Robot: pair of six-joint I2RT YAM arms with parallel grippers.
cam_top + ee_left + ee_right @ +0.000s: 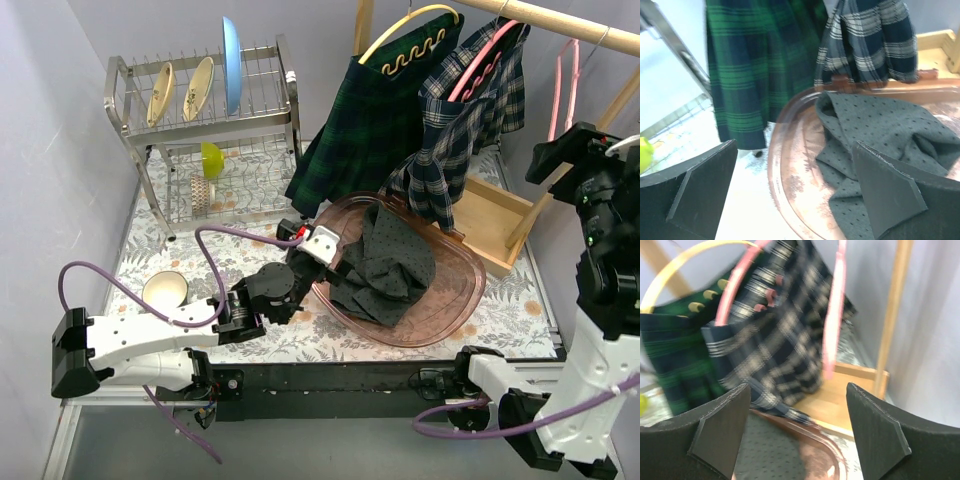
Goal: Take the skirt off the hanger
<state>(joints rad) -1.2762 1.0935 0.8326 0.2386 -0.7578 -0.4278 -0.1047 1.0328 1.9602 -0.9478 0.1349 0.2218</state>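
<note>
A navy-and-white plaid skirt [462, 130] hangs on a pink hanger [480, 60] from the wooden rail [560, 22]. A green plaid skirt [365, 125] hangs on a yellow hanger [405, 22] to its left. An empty pink hanger [565, 85] hangs to the right. A grey dotted skirt [385, 265] lies in a clear pink tub [455, 310]. My left gripper [315, 245] is open and empty at the tub's left rim [777, 165], next to the grey skirt [875, 125]. My right gripper [560, 160] is open and empty, raised to the right of the plaid skirt [785, 340].
A metal dish rack [205, 110] with plates and a yellow-green cup [211, 158] stands at the back left. A white bowl [165, 290] sits on the floral mat near the left arm. The wooden base [490, 220] of the clothes rack lies behind the tub.
</note>
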